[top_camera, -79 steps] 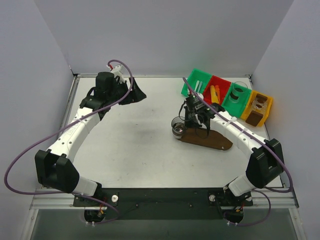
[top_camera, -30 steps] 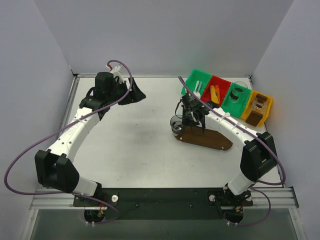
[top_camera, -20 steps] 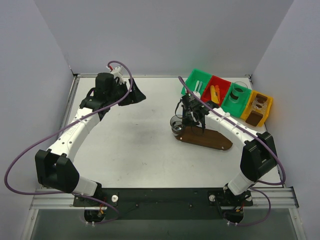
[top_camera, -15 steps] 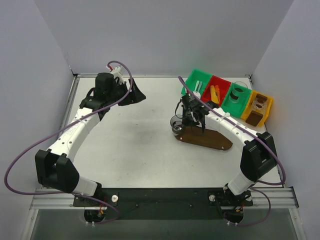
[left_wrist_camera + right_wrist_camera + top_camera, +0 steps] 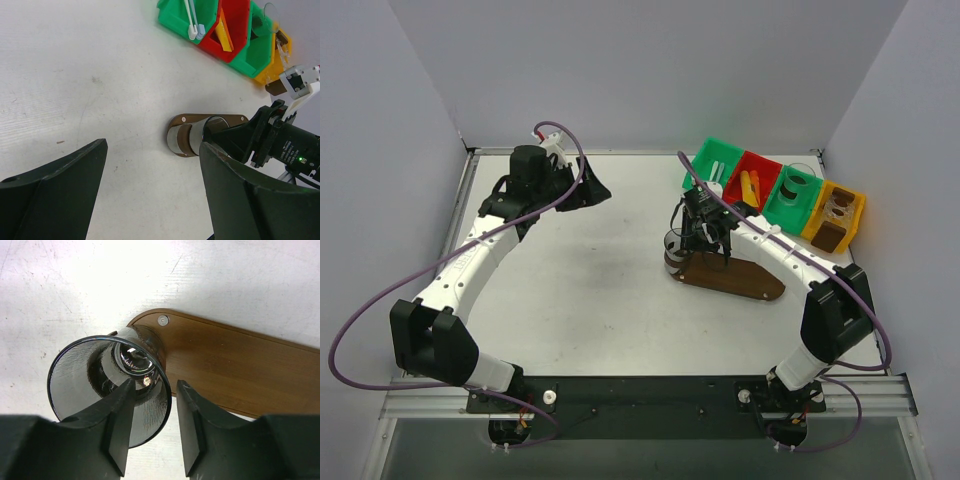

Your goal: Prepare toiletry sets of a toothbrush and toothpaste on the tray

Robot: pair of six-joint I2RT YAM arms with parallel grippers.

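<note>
A clear cup [image 5: 672, 244] is at the left end of the dark wooden tray [image 5: 745, 280], upright, and holds nothing. My right gripper [image 5: 701, 234] straddles its rim. In the right wrist view one finger [image 5: 117, 415] is inside the cup [image 5: 95, 372] and the other is outside over the tray [image 5: 225, 370]. The jaws of this gripper [image 5: 155, 382] stand narrowly apart, with a small gap on each side of the wall. White toothbrushes [image 5: 191, 20] lie in a green bin and orange and yellow toothpaste tubes [image 5: 225, 35] in a red bin. My left gripper [image 5: 153, 145] is open and empty at the far left.
Four bins stand in a row at the back right: green [image 5: 717, 158], red [image 5: 760, 172], green [image 5: 792, 200] with another clear cup, and yellow [image 5: 835, 218] with brown pieces. Grey walls close in the table on three sides.
The right gripper has crept a little away from me and to the left, and the cup has shifted and come upright at the tray's left end. The left arm has not moved.
</note>
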